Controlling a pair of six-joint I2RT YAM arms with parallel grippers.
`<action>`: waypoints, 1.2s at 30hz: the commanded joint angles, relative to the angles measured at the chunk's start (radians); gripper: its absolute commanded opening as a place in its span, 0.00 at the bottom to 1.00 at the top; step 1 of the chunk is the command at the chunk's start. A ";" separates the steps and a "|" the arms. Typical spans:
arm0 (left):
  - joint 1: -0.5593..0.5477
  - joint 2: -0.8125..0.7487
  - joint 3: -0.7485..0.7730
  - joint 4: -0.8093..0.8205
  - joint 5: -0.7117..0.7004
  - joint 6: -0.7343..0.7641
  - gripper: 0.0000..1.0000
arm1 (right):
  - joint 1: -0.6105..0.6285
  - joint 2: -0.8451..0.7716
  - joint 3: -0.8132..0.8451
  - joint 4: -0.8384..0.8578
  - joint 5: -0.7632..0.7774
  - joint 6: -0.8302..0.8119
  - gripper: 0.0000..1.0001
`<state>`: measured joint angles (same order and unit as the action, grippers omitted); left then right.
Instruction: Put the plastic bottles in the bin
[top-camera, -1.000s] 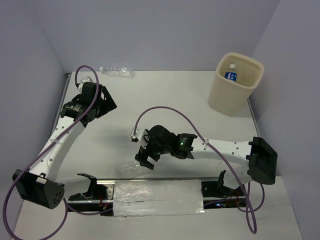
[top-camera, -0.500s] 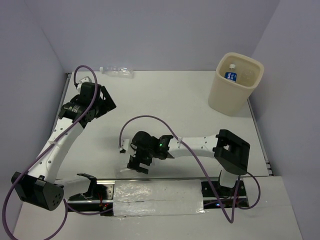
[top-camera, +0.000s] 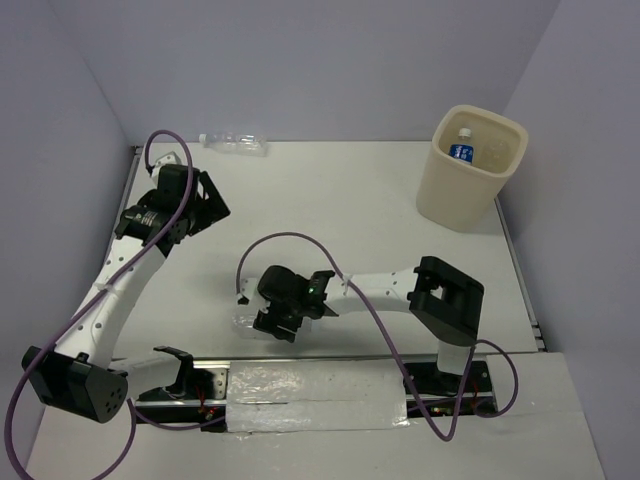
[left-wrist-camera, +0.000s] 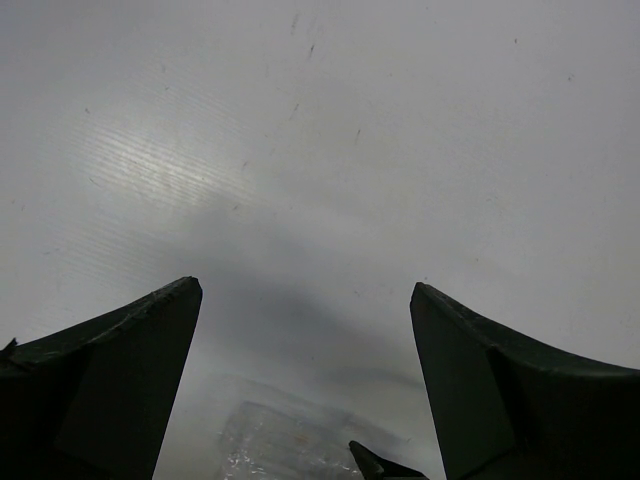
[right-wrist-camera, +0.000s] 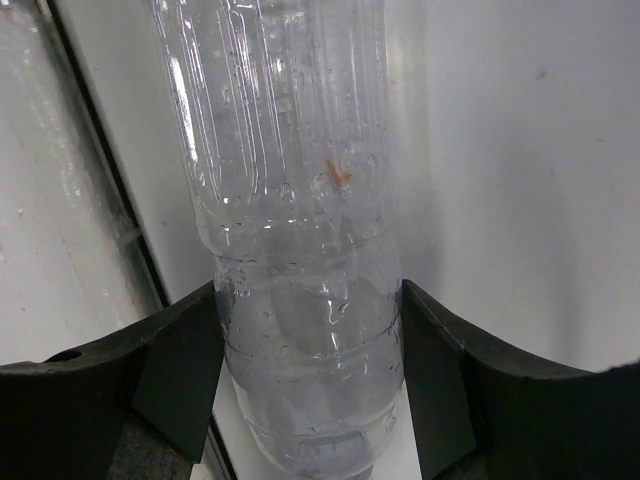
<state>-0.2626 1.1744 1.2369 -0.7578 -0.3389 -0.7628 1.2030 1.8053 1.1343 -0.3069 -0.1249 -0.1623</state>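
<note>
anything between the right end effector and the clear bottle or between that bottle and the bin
Nothing visible. The right end effector straddles the clear bottle, and only bare table lies between it and the bin.

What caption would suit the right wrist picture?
The right gripper flanks a clear plastic bottle lying on the white table.

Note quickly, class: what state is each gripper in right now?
Left gripper: open, holding nothing.
Right gripper: closed on the bottle, gripping it.
</note>
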 joint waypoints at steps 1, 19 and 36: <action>0.010 -0.013 0.035 0.020 -0.017 0.013 0.99 | -0.022 -0.027 0.038 -0.041 0.115 0.079 0.59; 0.028 -0.121 0.022 0.049 -0.083 -0.070 0.99 | -0.876 -0.526 0.340 0.015 0.477 0.325 0.59; 0.034 -0.113 0.001 0.083 -0.078 -0.049 0.99 | -1.235 -0.278 0.303 0.580 0.757 0.193 0.63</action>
<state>-0.2359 1.0718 1.2366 -0.7235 -0.4141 -0.8154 -0.0048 1.5269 1.4445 0.1333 0.5640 0.0566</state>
